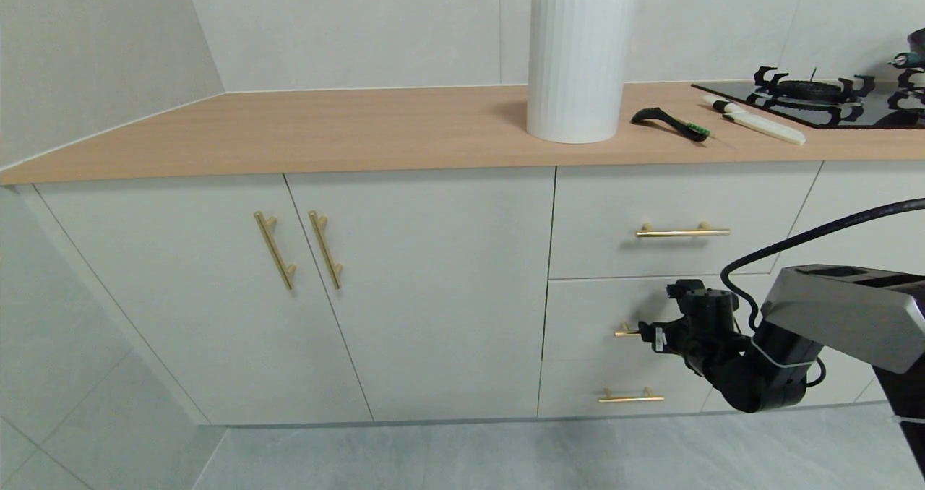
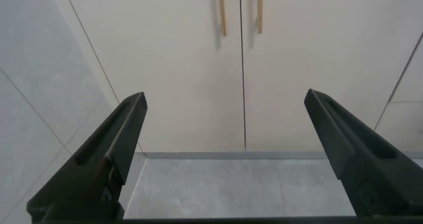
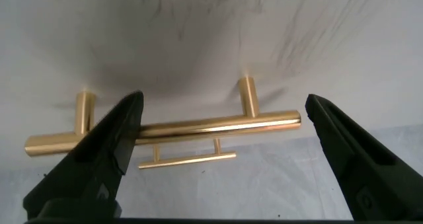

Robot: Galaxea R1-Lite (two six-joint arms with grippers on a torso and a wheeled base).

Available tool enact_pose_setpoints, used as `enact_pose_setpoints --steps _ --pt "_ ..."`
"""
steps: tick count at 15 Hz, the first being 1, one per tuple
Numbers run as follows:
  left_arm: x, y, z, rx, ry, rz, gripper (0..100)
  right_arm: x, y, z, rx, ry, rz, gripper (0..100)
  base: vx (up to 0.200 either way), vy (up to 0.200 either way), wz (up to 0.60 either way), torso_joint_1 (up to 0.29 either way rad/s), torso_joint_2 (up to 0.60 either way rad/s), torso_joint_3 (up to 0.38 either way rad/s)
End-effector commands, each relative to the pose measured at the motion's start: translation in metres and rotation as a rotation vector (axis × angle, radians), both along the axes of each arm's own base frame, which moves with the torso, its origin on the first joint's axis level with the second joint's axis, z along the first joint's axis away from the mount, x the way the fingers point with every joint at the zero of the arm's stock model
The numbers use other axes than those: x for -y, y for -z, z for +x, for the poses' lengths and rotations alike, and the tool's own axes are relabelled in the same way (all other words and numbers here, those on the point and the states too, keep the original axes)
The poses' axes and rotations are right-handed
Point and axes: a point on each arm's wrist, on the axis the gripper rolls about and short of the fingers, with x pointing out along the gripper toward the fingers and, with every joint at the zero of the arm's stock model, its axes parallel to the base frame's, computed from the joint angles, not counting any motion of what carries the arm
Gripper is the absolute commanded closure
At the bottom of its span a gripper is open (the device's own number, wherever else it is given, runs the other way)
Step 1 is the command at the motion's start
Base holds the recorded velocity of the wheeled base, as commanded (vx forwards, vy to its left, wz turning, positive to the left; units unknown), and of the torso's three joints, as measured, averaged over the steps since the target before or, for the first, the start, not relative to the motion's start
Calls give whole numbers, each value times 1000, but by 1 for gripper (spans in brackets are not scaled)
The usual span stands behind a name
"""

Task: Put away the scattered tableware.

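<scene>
Right hand [image 3: 223, 102] is being held apart, astride the drawer handle [image 3: 218, 125], judged stiff, slick and best gripped mid-bar. Left hand [image 2: 225, 97] also apart. Knife [image 1: 755, 120] and peeler [image 1: 668, 123] are lying on the surface [image 1: 325, 129], at 3 o'clock of the canister [image 1: 578, 63].

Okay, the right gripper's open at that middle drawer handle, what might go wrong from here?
1. The right gripper is open with its fingers spread along the bar of the middle drawer handle, not across it; closing may pinch a post or slip off.
2. The arm's cable loops close below the top drawer handle and might snag as the drawer is pulled.
</scene>
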Motion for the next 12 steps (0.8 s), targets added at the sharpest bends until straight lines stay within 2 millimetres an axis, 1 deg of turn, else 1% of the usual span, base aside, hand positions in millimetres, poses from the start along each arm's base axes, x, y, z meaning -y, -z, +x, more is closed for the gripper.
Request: enact_pose_setpoints --steps 1,3,7,8,9,10,11,12 --pt "0 0 0 0 -1 0 0 0 1 -3 -13 -1 -3 0 0 0 0 0 0 0" --pt "0 0 0 0 -1 0 0 1 -3 -7 -21 -4 -4 0 0 0 0 0 0 0" --pt "0 0 0 0 -1 0 0 2 -11 -19 -93 -13 -10 0 0 0 0 0 0 0" --pt "0 0 0 0 -1 0 0 3 -16 -25 -128 -27 -7 0 0 0 0 0 0 0" --pt "0 0 0 0 -1 0 0 4 -22 -36 -173 -36 -7 0 0 0 0 0 0 0" --pt "0 0 0 0 -1 0 0 6 -33 -50 -219 -53 -3 0 0 0 0 0 0 0" --pt "0 0 0 0 -1 0 0 7 -51 -65 -256 -73 0 0 0 0 0 0 0 0" --pt "0 0 0 0 -1 0 0 8 -84 -85 -278 -101 11 0 0 0 0 0 0 0"
